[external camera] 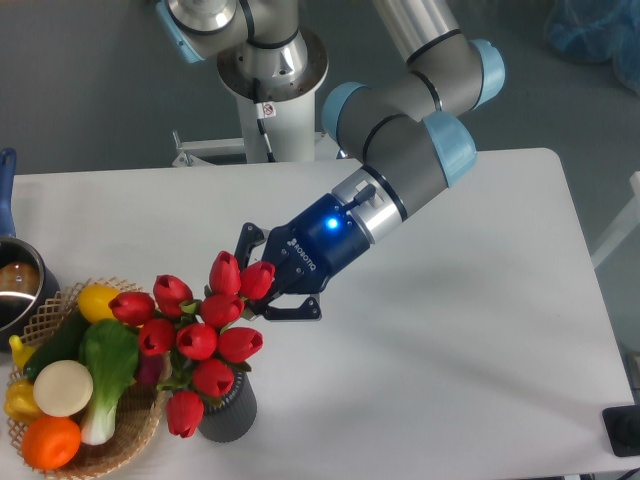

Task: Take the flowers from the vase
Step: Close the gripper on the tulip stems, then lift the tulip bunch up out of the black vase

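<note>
The flowers, a bound bunch of red tulip buds with green leaves, hang raised over the vase, a short dark ribbed cylinder near the table's front edge. My gripper comes in from the upper right and is shut on the bunch at its top right side, its black fingers around the stems beneath the buds there. The lower buds still overlap the vase's mouth in this view, and the stems are hidden behind the blooms.
A woven basket of vegetables and fruit stands at the front left, right beside the vase. A metal pot with a blue handle sits at the left edge. The arm's base stands behind the table.
</note>
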{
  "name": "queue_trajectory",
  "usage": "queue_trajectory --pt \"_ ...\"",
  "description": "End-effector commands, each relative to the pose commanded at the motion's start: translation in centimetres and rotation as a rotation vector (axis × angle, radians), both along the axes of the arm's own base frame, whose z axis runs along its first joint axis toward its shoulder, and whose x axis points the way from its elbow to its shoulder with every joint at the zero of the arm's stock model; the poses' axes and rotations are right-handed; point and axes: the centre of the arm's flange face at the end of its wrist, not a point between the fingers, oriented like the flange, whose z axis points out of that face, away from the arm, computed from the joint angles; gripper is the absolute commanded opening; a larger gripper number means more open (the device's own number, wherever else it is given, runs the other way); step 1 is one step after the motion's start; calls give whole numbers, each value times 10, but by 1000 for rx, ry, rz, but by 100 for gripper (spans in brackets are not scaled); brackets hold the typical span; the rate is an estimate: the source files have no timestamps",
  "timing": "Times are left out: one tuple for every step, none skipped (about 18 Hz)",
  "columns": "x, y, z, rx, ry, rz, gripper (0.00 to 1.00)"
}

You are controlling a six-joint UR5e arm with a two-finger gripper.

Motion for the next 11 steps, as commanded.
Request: queue_trajectory --pt "0 -1 3 11 -4 -3 4" --pt "-3 -5 7 23 -4 3 4" --pt "-4 -8 10 32 -6 4 4" --pt "-4 -8 13 41 -8 2 4" --pt "-6 -10 13 43 -10 4 4" --pt "-6 -10 14 47 -12 4 4" --pt "-7 -11 14 53 -16 3 4" --pt "-7 -13 17 64 -20 1 4" --pt "-10 -17 22 78 -21 5 4" --pt "-11 -18 24 90 -29 3 4" --pt "-13 -20 27 103 -29 3 4"
